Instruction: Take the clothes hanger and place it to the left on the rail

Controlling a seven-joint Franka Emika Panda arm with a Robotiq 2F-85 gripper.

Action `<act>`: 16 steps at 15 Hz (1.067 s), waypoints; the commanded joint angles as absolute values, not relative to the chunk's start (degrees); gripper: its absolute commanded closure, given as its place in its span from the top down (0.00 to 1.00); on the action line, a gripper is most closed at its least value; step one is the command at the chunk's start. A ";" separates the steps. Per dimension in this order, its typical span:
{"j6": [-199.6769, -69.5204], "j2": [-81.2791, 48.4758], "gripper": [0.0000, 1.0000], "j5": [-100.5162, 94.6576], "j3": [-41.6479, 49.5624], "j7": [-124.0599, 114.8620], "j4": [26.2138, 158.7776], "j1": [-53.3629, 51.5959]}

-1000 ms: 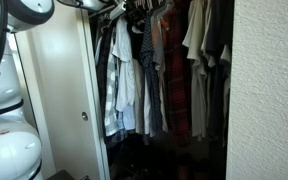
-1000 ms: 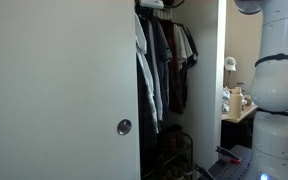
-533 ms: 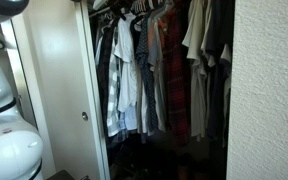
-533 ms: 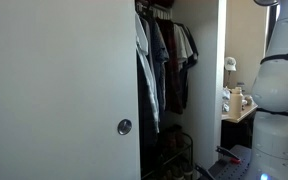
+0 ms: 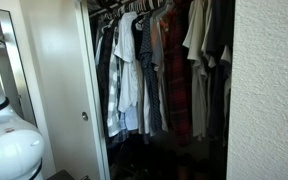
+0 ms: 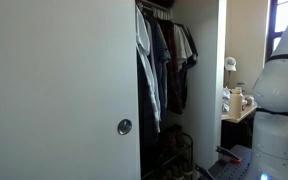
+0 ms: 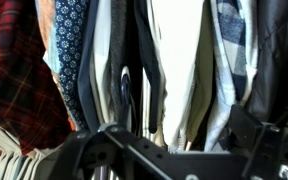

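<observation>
The dark rail (image 5: 149, 6) runs across the top of the open wardrobe, crowded with hanger hooks and hanging shirts. It also shows in an exterior view (image 6: 160, 8). I cannot single out one clothes hanger among them. A white shirt (image 5: 130, 70) hangs toward the left end. My gripper is at the top edge of one exterior view and out of the other. In the wrist view my gripper (image 7: 174, 128) is open and empty. Its dark fingers (image 7: 256, 132) stand wide apart at the bottom edge, close in front of the hanging shirts (image 7: 199, 60).
The white sliding door (image 5: 54, 90) stands left of the opening, and its round handle (image 6: 124, 127) shows from the other side. A textured wall (image 5: 269, 90) bounds the right. The white arm base (image 5: 9, 150) stands by the door. A plaid shirt (image 7: 14, 60) hangs nearby.
The arm, which reached the hanger hooks at the rail's left end a second ago, has pulled back up, its gripper now at the top edge of one exterior view and out of the other. The shirts hang still.
</observation>
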State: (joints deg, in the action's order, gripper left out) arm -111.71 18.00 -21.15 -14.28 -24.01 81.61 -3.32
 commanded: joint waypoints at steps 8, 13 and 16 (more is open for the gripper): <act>-108.08 26.30 1.00 -21.01 -17.68 -24.51 86.30 -2.46; -108.61 28.40 1.00 -20.59 -17.47 -24.05 88.68 -2.46; -108.72 29.26 1.00 -20.50 -17.47 -24.06 90.04 -2.41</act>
